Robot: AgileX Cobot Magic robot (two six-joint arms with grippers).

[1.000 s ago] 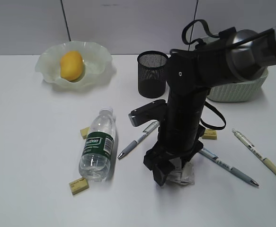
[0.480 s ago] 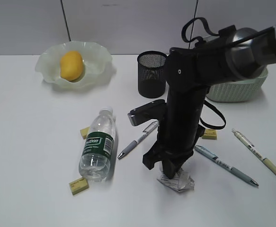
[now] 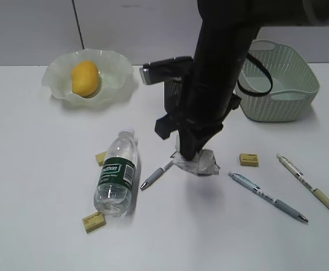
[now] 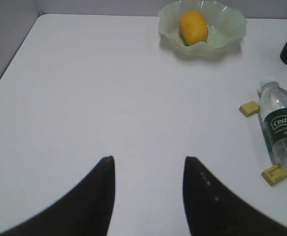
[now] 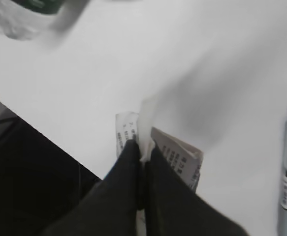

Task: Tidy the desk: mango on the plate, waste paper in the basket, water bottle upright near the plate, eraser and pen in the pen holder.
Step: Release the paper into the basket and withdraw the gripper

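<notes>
crumpled white paper (image 3: 198,162) with fine print hangs pinched in the right gripper (image 3: 188,153), its jaws clamped tight on a fold (the right wrist view shows the fingers (image 5: 133,169) pressed together over the scrap (image 5: 175,152)). it sits above the desk (image 3: 40,186) near the middle, with a shadow under it. at 9 o'clock from it lies a pen (image 3: 157,174), and past that the bottle (image 3: 117,173) on its side, cap toward the far edge, with one eraser (image 3: 100,157) beside its shoulder and another (image 3: 93,221) by its base. at 3 o'clock lie a third eraser (image 3: 249,160) and two more pens (image 3: 267,196) (image 3: 309,184). at 1 o'clock stands the basket (image 3: 288,76). at 10 o'clock the mango (image 3: 85,78) rests in the plate (image 3: 57,76). the holder (image 3: 171,93) is mostly hidden behind the arm. the left gripper (image 4: 148,169) hovers half open over bare desk, holding nothing.
</notes>
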